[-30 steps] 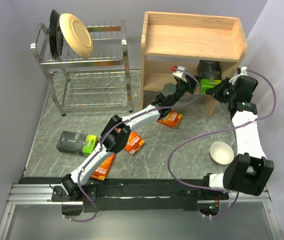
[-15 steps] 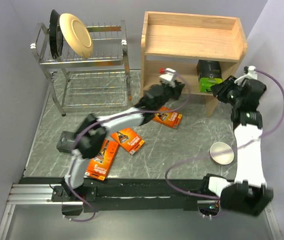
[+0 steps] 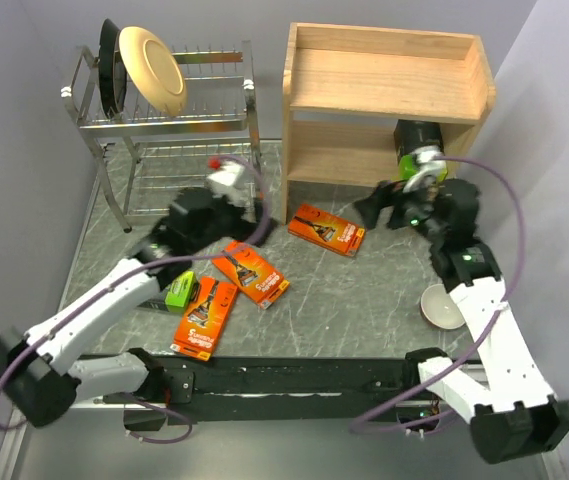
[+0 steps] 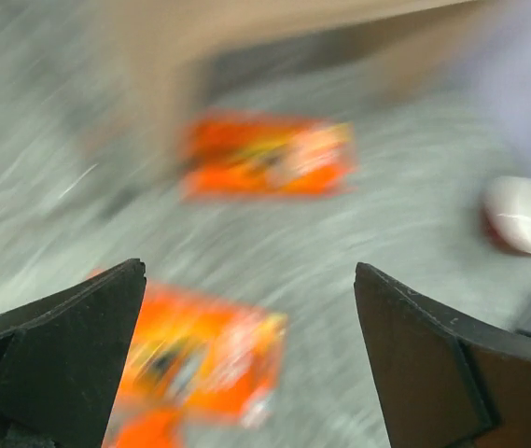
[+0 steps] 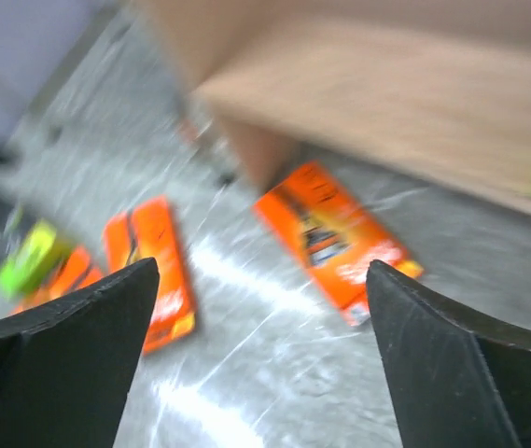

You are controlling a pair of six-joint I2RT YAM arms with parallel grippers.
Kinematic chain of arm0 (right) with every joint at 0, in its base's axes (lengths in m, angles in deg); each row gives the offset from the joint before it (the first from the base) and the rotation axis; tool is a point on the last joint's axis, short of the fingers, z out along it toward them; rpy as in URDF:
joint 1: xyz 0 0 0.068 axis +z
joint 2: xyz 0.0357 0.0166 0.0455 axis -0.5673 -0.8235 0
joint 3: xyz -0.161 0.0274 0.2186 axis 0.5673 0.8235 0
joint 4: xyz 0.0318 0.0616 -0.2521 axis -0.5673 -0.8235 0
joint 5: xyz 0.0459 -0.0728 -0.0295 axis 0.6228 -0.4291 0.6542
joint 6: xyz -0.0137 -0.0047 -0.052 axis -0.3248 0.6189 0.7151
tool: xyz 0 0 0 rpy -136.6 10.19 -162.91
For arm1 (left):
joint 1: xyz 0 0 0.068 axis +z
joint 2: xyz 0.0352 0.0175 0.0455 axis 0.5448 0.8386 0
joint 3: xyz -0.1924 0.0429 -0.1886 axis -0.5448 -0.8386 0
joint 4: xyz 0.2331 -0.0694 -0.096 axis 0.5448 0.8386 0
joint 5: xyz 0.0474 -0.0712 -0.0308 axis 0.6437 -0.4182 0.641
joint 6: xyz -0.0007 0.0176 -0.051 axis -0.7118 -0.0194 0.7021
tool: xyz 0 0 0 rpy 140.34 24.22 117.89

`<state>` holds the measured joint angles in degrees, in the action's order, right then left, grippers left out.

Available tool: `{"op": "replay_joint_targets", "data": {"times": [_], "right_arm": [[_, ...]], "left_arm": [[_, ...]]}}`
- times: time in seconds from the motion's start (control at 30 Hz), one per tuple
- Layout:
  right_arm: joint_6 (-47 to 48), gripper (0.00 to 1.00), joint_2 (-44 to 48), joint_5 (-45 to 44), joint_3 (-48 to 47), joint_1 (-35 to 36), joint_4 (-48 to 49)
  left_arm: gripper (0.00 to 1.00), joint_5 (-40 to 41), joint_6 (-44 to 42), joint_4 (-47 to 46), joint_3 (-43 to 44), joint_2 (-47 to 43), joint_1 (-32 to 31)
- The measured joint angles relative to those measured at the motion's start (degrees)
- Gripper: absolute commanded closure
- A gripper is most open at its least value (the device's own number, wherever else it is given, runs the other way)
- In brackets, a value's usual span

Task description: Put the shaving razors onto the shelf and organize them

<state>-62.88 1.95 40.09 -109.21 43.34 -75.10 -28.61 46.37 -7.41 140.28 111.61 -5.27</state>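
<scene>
The left gripper (image 4: 248, 271) and right gripper (image 5: 263, 269) both gape wide, holding nothing. Nearest the right lies a flat orange razor pack (image 3: 326, 228) on the table, beside the light wooden two-tier shelf (image 3: 384, 88); I'd descend squarely across its narrow width. A black lime-ended pack (image 3: 177, 295) hides mostly under the left arm (both wrist views are smeared)

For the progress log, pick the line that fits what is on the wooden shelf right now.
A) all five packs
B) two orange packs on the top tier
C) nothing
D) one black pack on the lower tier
D: one black pack sits on the lower tier of the shelf, while three orange packs lie on the table.
</scene>
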Motion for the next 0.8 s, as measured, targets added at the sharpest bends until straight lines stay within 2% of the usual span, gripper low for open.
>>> {"op": "replay_joint_targets", "data": {"times": [0.07, 0.23, 0.37, 0.4, 0.53, 0.6, 0.7, 0.8], "right_arm": [[2.3, 0.00, -1.9, 0.2, 0.7, 6.3, 0.1], [5.2, 0.00, -11.4, 2.2, 0.7, 20.8, 2.4], [4.3, 0.00, -20.5, 2.9, -0.3, 28.8, 6.8], [3.0, 0.00, -23.5, 3.5, -1.5, 29.7, 8.1], [-5.6, 0.14, -37.7, 9.0, -9.0, 31.0, 15.0], [-9.5, 0.15, -43.9, 11.4, -12.4, 31.5, 17.4], [-15.8, 0.17, -52.4, 14.4, -16.8, 33.5, 20.5], [-21.5, 0.22, -58.0, 16.3, -18.6, 36.4, 22.9]], "left_arm": [[0.02, 1.6, 2.0, 7.9, -2.0, -2.2, 8.6], [0.01, 6.8, 8.5, 20.9, -7.0, -5.0, 28.5], [0.01, 9.2, 14.5, 28.1, -10.8, -8.7, 38.2], [0.02, 9.2, 15.9, 29.4, -10.9, -9.2, 40.7], [0.04, 9.4, 22.1, 32.6, -10.9, -9.5, 50.8], [0.07, 9.8, 25.5, 34.6, -10.9, -9.4, 55.8], [0.10, 8.7, 30.1, 36.7, -11.9, -9.4, 61.5], [0.11, 7.7, 33.6, 38.1, -14.3, -9.9, 64.0]]}}
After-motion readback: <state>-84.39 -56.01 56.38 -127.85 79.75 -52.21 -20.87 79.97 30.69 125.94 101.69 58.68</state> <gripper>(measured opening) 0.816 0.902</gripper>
